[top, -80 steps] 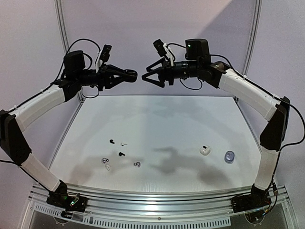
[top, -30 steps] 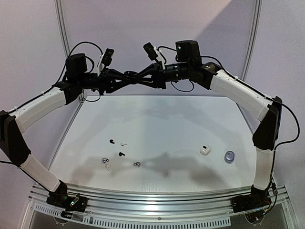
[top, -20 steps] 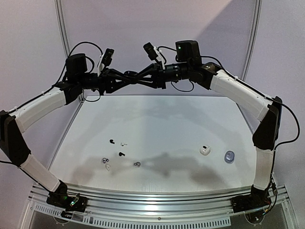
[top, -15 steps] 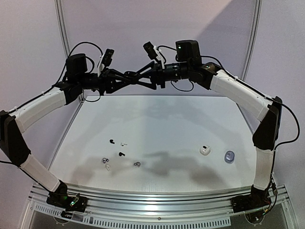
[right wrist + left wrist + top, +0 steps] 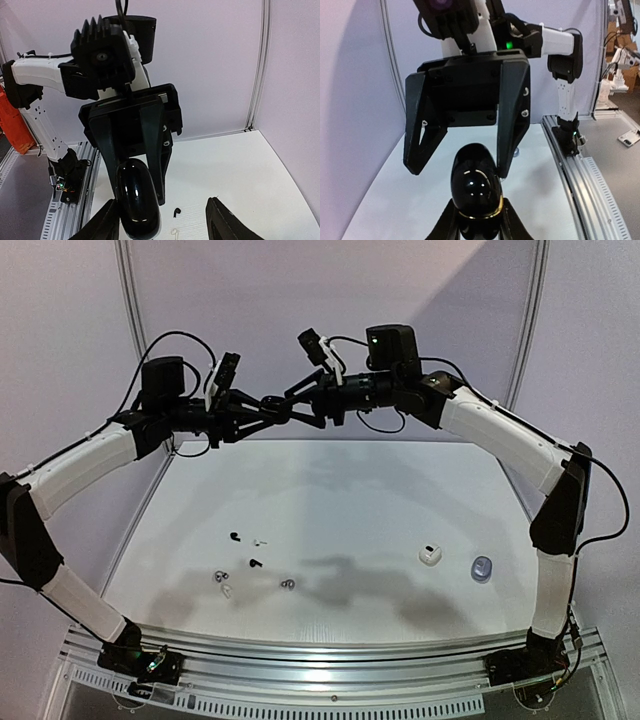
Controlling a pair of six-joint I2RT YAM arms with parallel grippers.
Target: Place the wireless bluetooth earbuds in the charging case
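A glossy black charging case (image 5: 272,403) with a gold seam hangs high over the table's far side, and my left gripper (image 5: 262,406) is shut on it. In the left wrist view the case (image 5: 476,182) stands upright between my left gripper's (image 5: 477,220) jaws. My right gripper (image 5: 293,406) faces it, open, its fingers (image 5: 512,110) spread to either side of the case. In the right wrist view the case (image 5: 137,200) sits close to the left finger of the right gripper (image 5: 160,225). Several tiny earbuds lie on the table at front left, among them a black one (image 5: 235,536), a white one (image 5: 227,591) and a silvery one (image 5: 288,584).
A small white case (image 5: 430,555) and a bluish translucent case (image 5: 482,568) sit on the white table (image 5: 350,490) at front right. A metal rail (image 5: 330,655) runs along the near edge, and purple walls close the back and sides.
The two grippers came together high up and the right one closed at the case. Its jaws have since spread apart, while the left gripper has kept the case.
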